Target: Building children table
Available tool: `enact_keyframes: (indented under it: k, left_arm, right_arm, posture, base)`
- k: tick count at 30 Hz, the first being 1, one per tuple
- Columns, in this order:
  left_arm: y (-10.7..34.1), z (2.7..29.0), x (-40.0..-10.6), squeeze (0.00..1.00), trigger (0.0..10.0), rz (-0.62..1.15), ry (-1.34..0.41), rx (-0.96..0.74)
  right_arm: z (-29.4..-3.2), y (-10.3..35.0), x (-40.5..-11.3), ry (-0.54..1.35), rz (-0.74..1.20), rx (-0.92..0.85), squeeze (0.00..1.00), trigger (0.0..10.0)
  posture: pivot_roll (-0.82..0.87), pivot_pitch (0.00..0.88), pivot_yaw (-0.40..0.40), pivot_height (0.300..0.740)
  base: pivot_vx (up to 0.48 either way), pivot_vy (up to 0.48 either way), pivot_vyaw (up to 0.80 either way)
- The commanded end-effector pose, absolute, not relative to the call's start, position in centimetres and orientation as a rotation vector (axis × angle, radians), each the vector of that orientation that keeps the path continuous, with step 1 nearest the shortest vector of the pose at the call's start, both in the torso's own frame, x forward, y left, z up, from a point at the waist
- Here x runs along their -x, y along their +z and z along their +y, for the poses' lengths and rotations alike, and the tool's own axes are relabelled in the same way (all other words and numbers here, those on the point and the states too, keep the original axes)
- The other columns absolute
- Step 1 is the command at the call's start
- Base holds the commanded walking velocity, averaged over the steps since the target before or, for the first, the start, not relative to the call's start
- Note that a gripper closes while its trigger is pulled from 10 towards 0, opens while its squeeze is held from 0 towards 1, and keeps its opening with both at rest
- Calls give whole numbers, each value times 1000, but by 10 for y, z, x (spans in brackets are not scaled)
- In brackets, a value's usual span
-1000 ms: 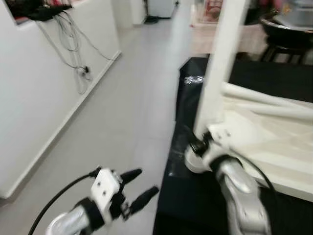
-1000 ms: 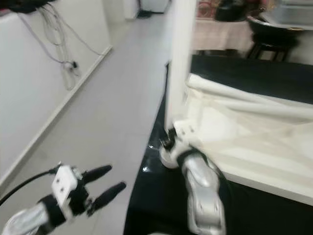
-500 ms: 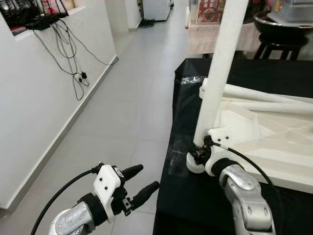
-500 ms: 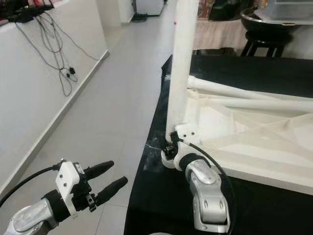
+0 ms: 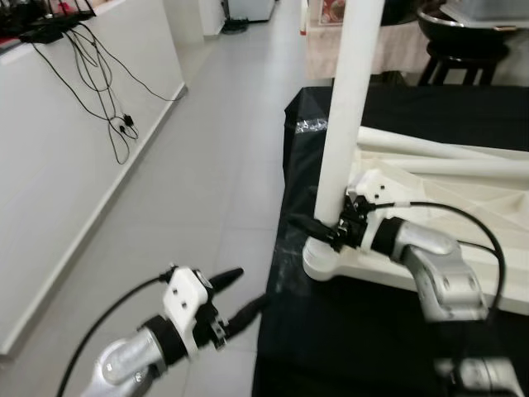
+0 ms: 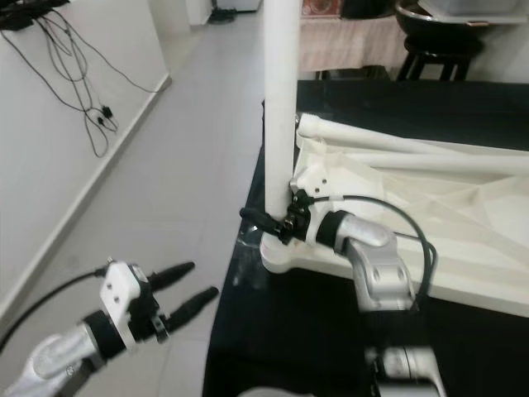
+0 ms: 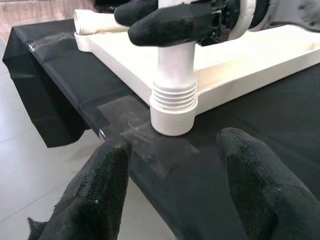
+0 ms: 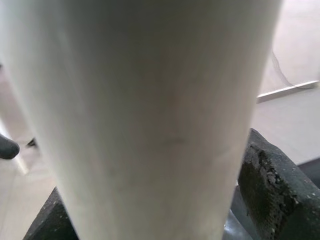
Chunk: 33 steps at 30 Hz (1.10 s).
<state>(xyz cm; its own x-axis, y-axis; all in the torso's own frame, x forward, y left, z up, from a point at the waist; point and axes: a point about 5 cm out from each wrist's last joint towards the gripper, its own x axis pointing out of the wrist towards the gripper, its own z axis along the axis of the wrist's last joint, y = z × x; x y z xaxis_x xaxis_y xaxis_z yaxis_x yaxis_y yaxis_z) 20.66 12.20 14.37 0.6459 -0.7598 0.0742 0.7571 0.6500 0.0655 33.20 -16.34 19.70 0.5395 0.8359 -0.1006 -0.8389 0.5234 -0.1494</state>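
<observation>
One upright table leg (image 5: 345, 124) clamped inside right pincer (image 5: 324, 227).

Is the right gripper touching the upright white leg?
Touching: in the left wrist view the right gripper has its black fingers clamped around the leg.

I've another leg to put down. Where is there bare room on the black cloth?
Bare: the black cloth between the white tabletop and the near edge. Crowded: the corner where the right gripper clasps the upright leg.
</observation>
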Motion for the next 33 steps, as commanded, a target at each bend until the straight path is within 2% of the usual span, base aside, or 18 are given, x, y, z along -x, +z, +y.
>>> enact_keyframes:
  k: [1,3,4,5,6,17,21,25,27,28,29,30,31,32,33]
  left_arm:
    - [139,122,-206,0,10000,-80,-860,-35]
    - [138,121,-206,0,10000,-81,-862,-34]
    - [138,120,-206,0,10000,-82,-863,-34]
    - [138,120,-206,0,10000,-82,-863,-34]
    - [137,119,-206,0,10000,-82,-863,-35]
    - [136,118,-207,0,10000,-88,-865,-32]
    - [137,118,-206,0,10000,-91,-862,-23]
    - [138,120,-207,0,10000,-92,-859,-20]
    - [138,121,-207,0,10000,-93,-856,-17]
    - [139,122,-208,0,10000,-94,-854,-16]
    - [139,122,-208,0,10000,-94,-854,-16]
    - [139,123,-209,0,10000,-95,-850,-13]
    - [139,123,-209,0,10000,-95,-850,-13]
    - [139,124,-212,0,10000,-96,-843,-13]
    - [139,124,-212,0,10000,-96,-843,-13]
  right_arm:
    - [-156,192,-333,1049,34,202,0,10000]
    - [-156,193,-340,1068,41,193,0,10000]
    - [-156,194,-345,1075,51,186,0,7137]
    - [-156,194,-345,1075,51,186,0,7137]
    - [-156,193,-348,1087,57,167,0,0]
    - [-171,185,-346,1122,86,168,0,0]
    - [-184,174,-324,1048,113,186,0,0]
    - [-183,173,-314,1023,112,168,0,0]
    - [-175,172,-304,967,105,123,0,0]
    - [-164,168,-301,754,78,112,0,0]
    - [-164,168,-301,754,78,112,0,0]
    - [-148,155,-290,517,99,43,0,0]
    - [-148,155,-290,517,99,43,0,0]
    - [-129,144,-282,352,118,57,0,0]
    - [-129,144,-282,352,118,57,0,0]
  posture:
    - [24,83,35,740]
    - [27,79,33,740]
    - [34,75,30,740]
    - [34,75,30,740]
    - [35,74,27,740]
    - [18,79,33,740]
    - [-8,97,47,740]
    - [-16,103,48,740]
    - [-27,110,48,740]
    - [-31,117,47,740]
    - [-31,117,47,740]
    - [-43,114,54,740]
    - [-43,114,54,740]
    - [-31,104,42,740]
    - [-31,104,42,740]
  base:
    - [0,0,0]
    - [0,0,0]
    - [0,0,0]
    - [0,0,0]
    - [0,0,0]
    - [0,0,0]
    - [0,0,0]
    - [0,0,0]
    - [0,0,0]
    - [0,0,0]
    - [0,0,0]
    - [0,0,0]
    - [0,0,0]
    - [0,0,0]
    - [0,0,0]
